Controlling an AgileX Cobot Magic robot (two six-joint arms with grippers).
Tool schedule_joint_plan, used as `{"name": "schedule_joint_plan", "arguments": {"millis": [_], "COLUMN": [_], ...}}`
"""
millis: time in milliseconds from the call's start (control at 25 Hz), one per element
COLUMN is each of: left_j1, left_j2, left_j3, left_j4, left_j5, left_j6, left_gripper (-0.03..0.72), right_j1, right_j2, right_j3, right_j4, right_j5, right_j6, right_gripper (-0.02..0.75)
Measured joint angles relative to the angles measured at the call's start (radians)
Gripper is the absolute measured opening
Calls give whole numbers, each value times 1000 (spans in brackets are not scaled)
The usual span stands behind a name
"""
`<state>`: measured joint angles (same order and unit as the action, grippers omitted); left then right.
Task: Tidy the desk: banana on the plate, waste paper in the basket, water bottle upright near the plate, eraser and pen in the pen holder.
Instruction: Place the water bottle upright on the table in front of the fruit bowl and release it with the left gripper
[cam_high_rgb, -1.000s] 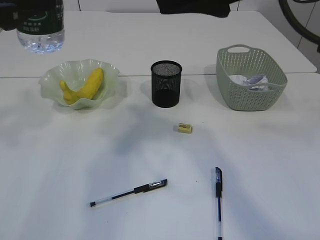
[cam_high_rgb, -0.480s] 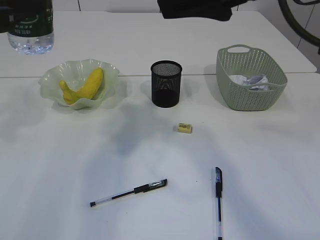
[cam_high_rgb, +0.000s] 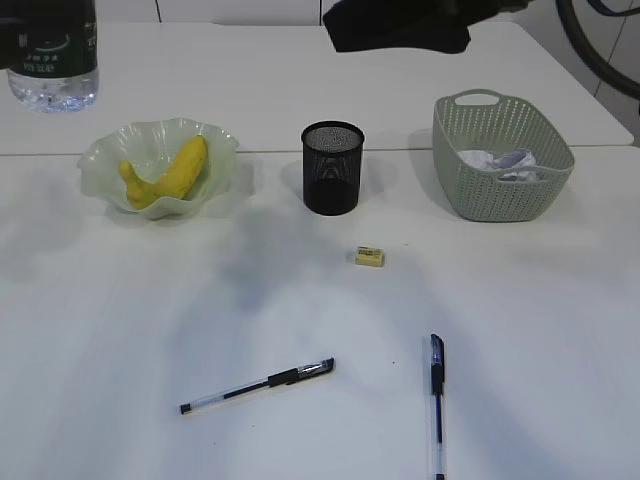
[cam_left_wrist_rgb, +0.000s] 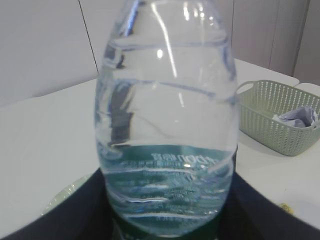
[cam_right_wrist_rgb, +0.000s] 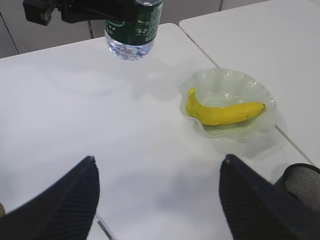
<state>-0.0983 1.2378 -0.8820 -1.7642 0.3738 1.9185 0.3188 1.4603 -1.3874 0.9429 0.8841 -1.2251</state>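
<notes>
My left gripper (cam_left_wrist_rgb: 167, 200) is shut on the water bottle (cam_high_rgb: 52, 55), its dark fingers (cam_left_wrist_rgb: 70, 210) on either side of the green label. The bottle hangs base down above the desk (cam_high_rgb: 120, 300), in front and to the left of the plate (cam_high_rgb: 100, 165). The banana (cam_high_rgb: 170, 172) lies in the plate. Waste paper (cam_high_rgb: 500, 162) sits inside the basket (cam_high_rgb: 480, 195). The eraser (cam_high_rgb: 369, 257) lies in front of the pen holder (cam_high_rgb: 332, 168). Two pens (cam_high_rgb: 258, 385) (cam_high_rgb: 437, 400) lie near the front edge. My right gripper (cam_right_wrist_rgb: 158, 162) is open, empty, above bare desk near the plate (cam_right_wrist_rgb: 260, 92).
A dark part of the right arm (cam_high_rgb: 400, 25) reaches in at the top centre, above the pen holder. A seam runs across the desk just behind the plate, pen holder and basket. The basket (cam_left_wrist_rgb: 270, 125) stands at the right.
The held bottle has shifted left in the exterior view. The dark arm at the top centre has come further into the picture. Everything on the desk lies as before.
</notes>
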Motion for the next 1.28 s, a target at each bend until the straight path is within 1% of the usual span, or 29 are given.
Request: {"name": "schedule_joint_plan", "arguments": {"millis": [280,400,480,600,720,920,1120,1280], "left_j1": [0,0,0,0,0,-10,-60,-107], "left_j2": [7,7,7,7,7,7,7,7], "left_j3": [0,0,-4,-26,-45,-48,-48,-48], "left_j4": [4,22,53,133,245,448,613,790], "left_j5": [-4,-4,-4,-2,0,-36,-134,-216], "left_j6": [-28,-53,-79,-150,-245,-453,-641,-856], "left_gripper": [378,378,378,378,378,378,378,378], "right_j1": [0,0,0,0,0,0,0,0], "right_j2": [0,0,0,0,-2,-18,-42,-57], "right_j3": [0,0,0,0,0,0,0,0], "right_j4": [-2,-2,-2,-3,-3,-11,-28,-36], "right_j5": [6,14,19,21,25,27,29,35], "right_j6": [6,10,12,16,18,21,33,42], "right_gripper": [545,544,544,544,543,543,543,543]}}
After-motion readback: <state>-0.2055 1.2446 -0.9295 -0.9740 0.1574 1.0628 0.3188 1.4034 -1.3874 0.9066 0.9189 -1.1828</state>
